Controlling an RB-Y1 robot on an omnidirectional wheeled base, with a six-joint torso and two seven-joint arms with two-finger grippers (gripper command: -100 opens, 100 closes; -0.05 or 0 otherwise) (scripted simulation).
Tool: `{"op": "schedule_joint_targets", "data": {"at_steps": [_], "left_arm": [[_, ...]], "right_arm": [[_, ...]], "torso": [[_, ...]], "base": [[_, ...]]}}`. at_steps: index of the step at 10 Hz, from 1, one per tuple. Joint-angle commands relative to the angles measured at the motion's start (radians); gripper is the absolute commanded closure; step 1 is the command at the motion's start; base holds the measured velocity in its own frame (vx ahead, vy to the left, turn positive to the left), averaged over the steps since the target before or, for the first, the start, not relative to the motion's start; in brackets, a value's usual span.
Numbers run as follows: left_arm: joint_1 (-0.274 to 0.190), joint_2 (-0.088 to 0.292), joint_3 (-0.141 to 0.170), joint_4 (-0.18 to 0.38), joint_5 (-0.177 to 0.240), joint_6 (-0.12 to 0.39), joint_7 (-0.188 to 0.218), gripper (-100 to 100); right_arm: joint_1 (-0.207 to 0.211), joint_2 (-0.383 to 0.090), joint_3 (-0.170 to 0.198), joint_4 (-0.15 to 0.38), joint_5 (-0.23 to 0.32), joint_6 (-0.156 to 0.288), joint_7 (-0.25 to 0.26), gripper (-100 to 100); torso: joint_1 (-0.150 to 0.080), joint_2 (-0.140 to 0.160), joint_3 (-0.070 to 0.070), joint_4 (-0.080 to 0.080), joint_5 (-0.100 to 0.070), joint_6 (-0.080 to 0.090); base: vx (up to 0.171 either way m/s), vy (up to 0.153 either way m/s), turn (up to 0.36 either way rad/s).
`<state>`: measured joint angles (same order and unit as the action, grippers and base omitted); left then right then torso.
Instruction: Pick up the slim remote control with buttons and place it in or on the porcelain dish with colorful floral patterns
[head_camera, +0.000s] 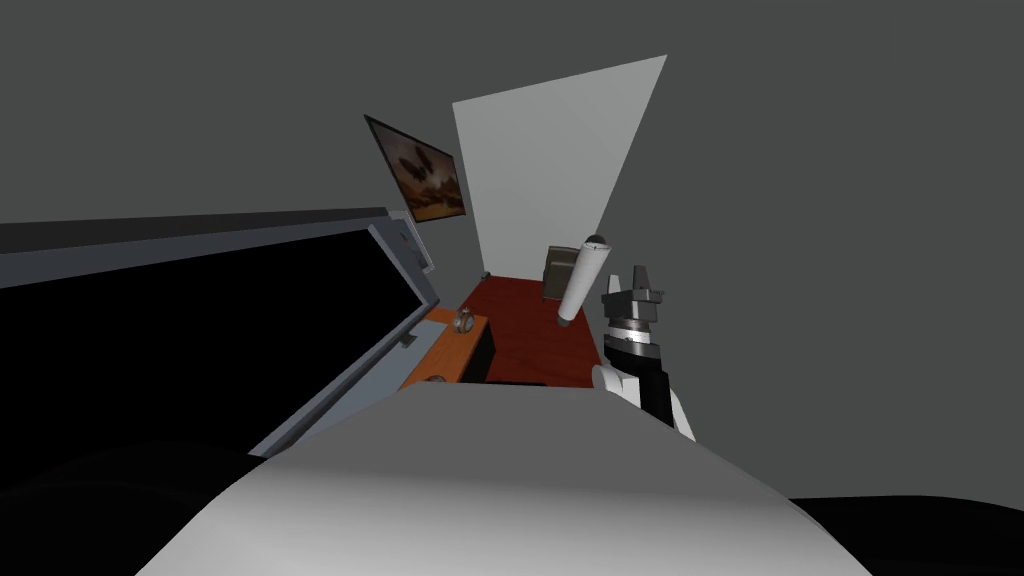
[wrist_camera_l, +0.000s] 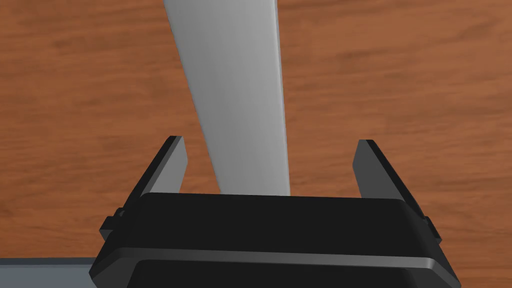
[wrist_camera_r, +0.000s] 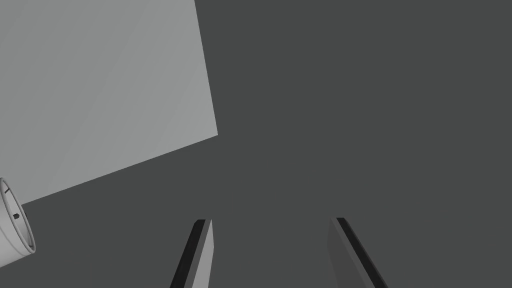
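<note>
The bench (head_camera: 452, 352) is a narrow orange-brown top left of centre in the head view, set against a big black area edged by a blue-grey frame (head_camera: 398, 285). A small round alarm clock sits at the bench's far end; its face is too small to read. Right of the bench lies a smooth red-brown floor (head_camera: 535, 335). At the floor's far edge a boxy beige seat (head_camera: 556, 272) stands under a light grey wall panel (head_camera: 550, 170), amid matte dark grey walls. A dark-framed picture (head_camera: 418, 180) in brown tones hangs at upper centre.

In the left wrist view, the same bench top (wrist_camera_l: 400, 75) shows warm streaked woodgrain. On it lies a slim grey slab (wrist_camera_l: 230, 75), flat and straight-edged, running away from the left pincer (wrist_camera_l: 271, 141). The pincer is released, and the slab sits between its fingers (wrist_camera_l: 175, 160), nearer one. The slab's face reads plain, so I cannot tell whether it is the remote.

The right pincer (head_camera: 632, 285) is raised at centre right beside a white cylindrical lamp, its blades released.
</note>
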<state>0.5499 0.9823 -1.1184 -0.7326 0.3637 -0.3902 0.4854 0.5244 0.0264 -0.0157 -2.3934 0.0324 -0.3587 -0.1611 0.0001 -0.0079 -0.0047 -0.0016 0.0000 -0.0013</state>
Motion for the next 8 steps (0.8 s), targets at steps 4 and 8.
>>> {"op": "schedule_joint_targets", "data": {"at_steps": [4,8], "left_arm": [[-0.025,-0.043,-0.011,0.028,-0.010,0.009,-0.003,-100],[-0.034,-0.092,0.007,0.049,-0.027,0.029,-0.013,-100]], "right_arm": [[0.000,0.000,0.000,0.000,0.000,0.000,0.000,0],[0.000,0.000,0.000,0.000,0.000,0.000,0.000,0]], "torso": [[-0.004,0.007,0.004,0.001,-0.001,-0.001],[-0.003,0.009,0.005,0.002,-0.001,0.000]], "base": [[0.022,0.033,-0.017],[-0.014,0.022,-0.046]]}}
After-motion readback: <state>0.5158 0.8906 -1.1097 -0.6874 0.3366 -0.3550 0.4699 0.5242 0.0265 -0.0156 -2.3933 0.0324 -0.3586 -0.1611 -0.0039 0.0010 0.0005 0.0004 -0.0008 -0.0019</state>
